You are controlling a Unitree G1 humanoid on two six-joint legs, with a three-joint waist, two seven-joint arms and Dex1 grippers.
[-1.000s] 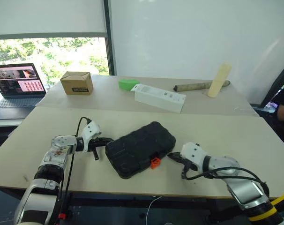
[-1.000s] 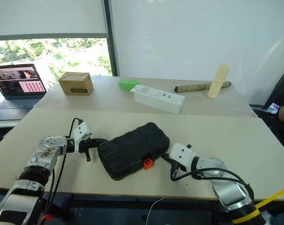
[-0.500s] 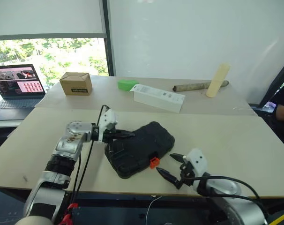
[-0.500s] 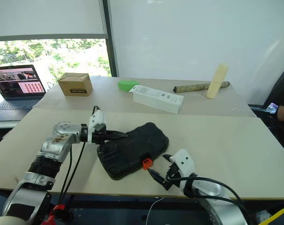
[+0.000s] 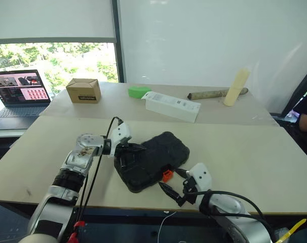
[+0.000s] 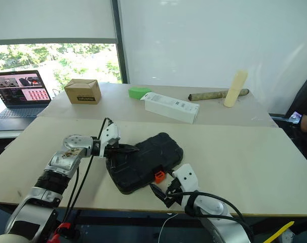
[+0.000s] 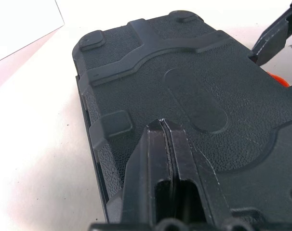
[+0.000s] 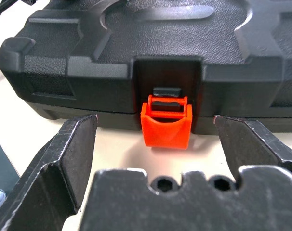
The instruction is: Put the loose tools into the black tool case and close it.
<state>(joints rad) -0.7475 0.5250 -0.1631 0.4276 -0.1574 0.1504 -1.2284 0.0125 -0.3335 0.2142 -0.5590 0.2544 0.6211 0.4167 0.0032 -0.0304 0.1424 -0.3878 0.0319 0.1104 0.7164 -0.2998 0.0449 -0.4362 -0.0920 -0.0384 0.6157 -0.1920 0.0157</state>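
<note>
1. Case (image 5: 151,161) sits lid-down on near table (image 5: 255,157), no loose tools visible outside.
2. L gripper (image 5: 137,148) pinched together, nothing held, tips on lid — prob pinning it.
3. R gripper (image 5: 171,186) spread wide, straddling orange latch (image 8: 165,123), which hangs unfastened — prob lining up to snap it.

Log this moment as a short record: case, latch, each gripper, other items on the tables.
case: black tool case, lid down, lying on the near table
latch: orange latch hanging down, not snapped
left gripper: shut, fingertips over the case lid
right gripper: open, fingers either side of the latch, apart from it
far table: cardboard box, long white box, green object, stick-like roll, pale yellow object
</note>
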